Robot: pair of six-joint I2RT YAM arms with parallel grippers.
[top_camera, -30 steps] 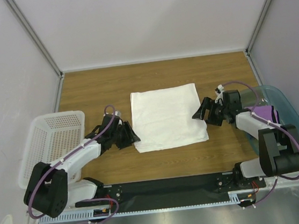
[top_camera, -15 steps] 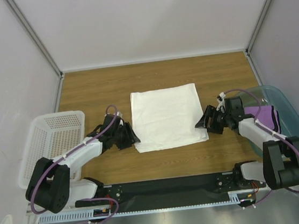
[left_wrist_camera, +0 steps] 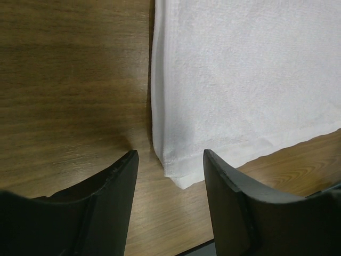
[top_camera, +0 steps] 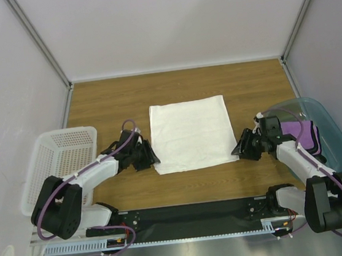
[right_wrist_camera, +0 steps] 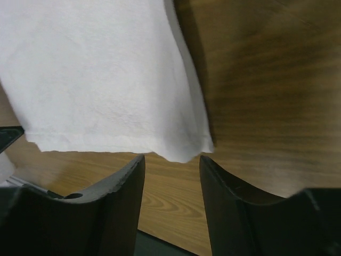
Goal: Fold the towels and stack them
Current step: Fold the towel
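Observation:
A white towel (top_camera: 190,133) lies flat and folded in the middle of the table. Its near-left corner (left_wrist_camera: 178,178) sits just ahead of my left gripper (left_wrist_camera: 170,160), which is open and low over the wood (top_camera: 151,158). Its near-right corner (right_wrist_camera: 184,152) lies just in front of my right gripper (right_wrist_camera: 171,160), open too, with the cloth's edge just reaching into the gap (top_camera: 240,151). Neither gripper holds cloth. A purple towel (top_camera: 301,133) rests in the bin at the right.
A white perforated basket (top_camera: 60,159) stands at the left edge beside my left arm. A translucent teal bin (top_camera: 336,143) sits at the right edge behind my right arm. Frame posts and grey walls close in the far side.
My right gripper has swung down toward the near side to the white towel's near-right corner, and its jaws have narrowed. The left gripper has barely moved. The towel lies as before.

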